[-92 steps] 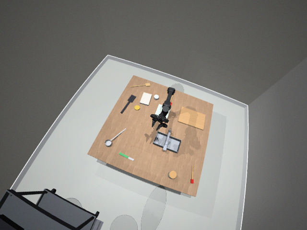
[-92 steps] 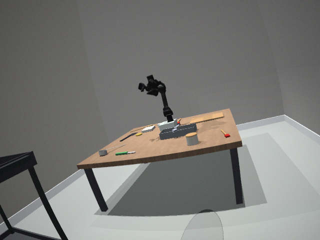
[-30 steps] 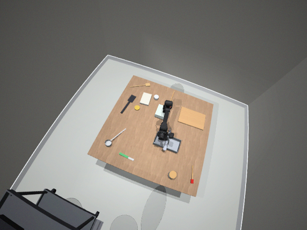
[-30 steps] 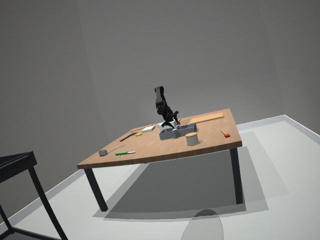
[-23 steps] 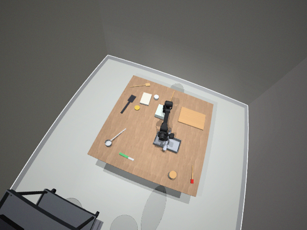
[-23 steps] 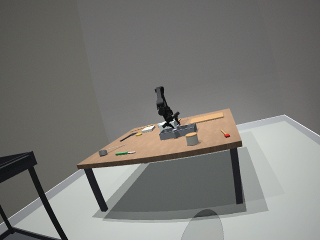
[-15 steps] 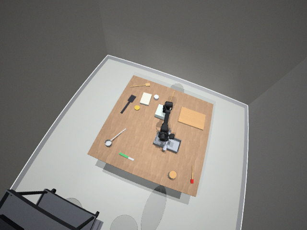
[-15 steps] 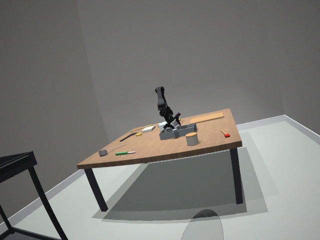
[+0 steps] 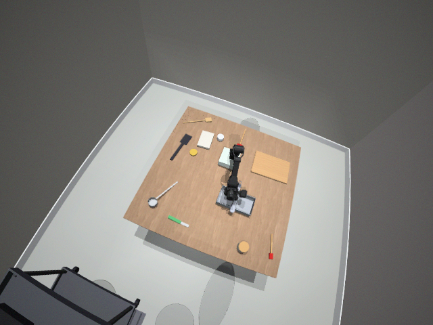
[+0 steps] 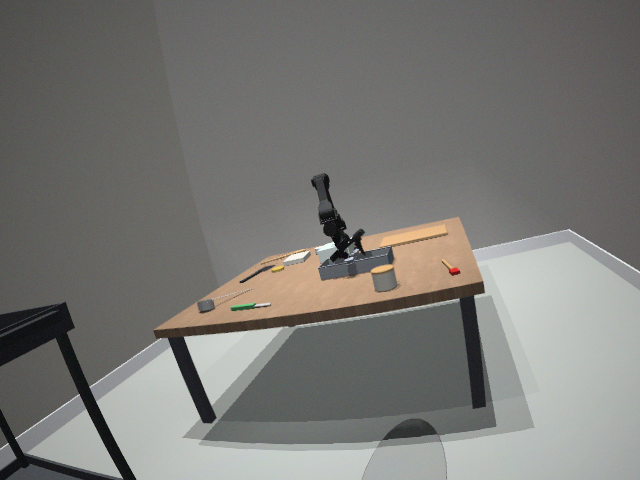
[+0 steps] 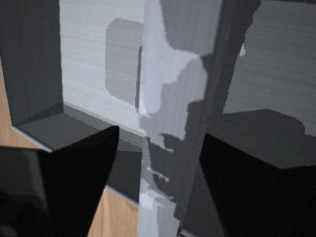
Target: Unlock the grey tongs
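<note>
The grey tongs point(image 9: 232, 208) point(image 11: 170, 94) lie across the grey roasting tin point(image 9: 247, 206) point(image 10: 334, 271) point(image 11: 31, 59), their arms close together. In the top view their tip end shows over the tin's near rim; the arm hides much of the rest. My gripper point(image 11: 159, 135) is open, with one finger on each side of the tongs. In the wrist view a gap shows between the tongs and each fingertip, wider on the left. The hinge end is out of the wrist view. The wooden board point(image 9: 270, 166) point(image 10: 416, 236) lies flat beyond the tin and bears nothing.
A pale green block point(image 9: 224, 157) point(image 10: 325, 252) stands behind the tin, close to the arm. A lidded jar point(image 9: 243, 246) point(image 10: 384, 280) stands on the near side. A green-handled tool point(image 9: 174, 219) point(image 10: 244, 306) and a long-handled pan point(image 9: 152, 202) point(image 10: 205, 305) lie to the left.
</note>
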You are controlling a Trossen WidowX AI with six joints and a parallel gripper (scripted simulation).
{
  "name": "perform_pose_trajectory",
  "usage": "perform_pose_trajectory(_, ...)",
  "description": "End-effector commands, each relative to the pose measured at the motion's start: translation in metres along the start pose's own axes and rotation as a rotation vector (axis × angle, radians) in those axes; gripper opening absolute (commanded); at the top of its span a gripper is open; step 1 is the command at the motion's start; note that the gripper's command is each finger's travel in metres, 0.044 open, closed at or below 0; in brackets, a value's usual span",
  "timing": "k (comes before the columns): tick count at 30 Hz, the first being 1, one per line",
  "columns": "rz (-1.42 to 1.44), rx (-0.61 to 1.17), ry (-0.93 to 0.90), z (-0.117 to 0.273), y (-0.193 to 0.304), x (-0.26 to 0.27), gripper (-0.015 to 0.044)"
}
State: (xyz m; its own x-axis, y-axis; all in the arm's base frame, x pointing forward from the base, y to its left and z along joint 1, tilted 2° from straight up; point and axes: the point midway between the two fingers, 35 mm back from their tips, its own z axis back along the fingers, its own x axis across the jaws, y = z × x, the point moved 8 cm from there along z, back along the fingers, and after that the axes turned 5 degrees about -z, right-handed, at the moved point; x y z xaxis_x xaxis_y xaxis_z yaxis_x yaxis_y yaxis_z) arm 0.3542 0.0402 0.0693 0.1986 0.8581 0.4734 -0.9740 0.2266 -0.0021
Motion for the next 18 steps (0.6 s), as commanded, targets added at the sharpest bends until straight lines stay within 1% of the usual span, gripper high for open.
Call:
perform_pose_trajectory(1, 0.0, -0.001, 0.0, 0.0004, -0.0002, 0.0001, 0.0208)
perform_pose_trajectory(5, 0.0, -0.001, 0.0, 0.0004, -0.0002, 0.0001, 0.0103)
perform_pose_trajectory(15, 0.0, -0.001, 0.0, 0.0004, -0.0002, 0.0001, 0.0036)
perform_pose_trajectory(18, 0.0, -0.001, 0.0, 0.0004, -0.0002, 0.0001, -0.0043)
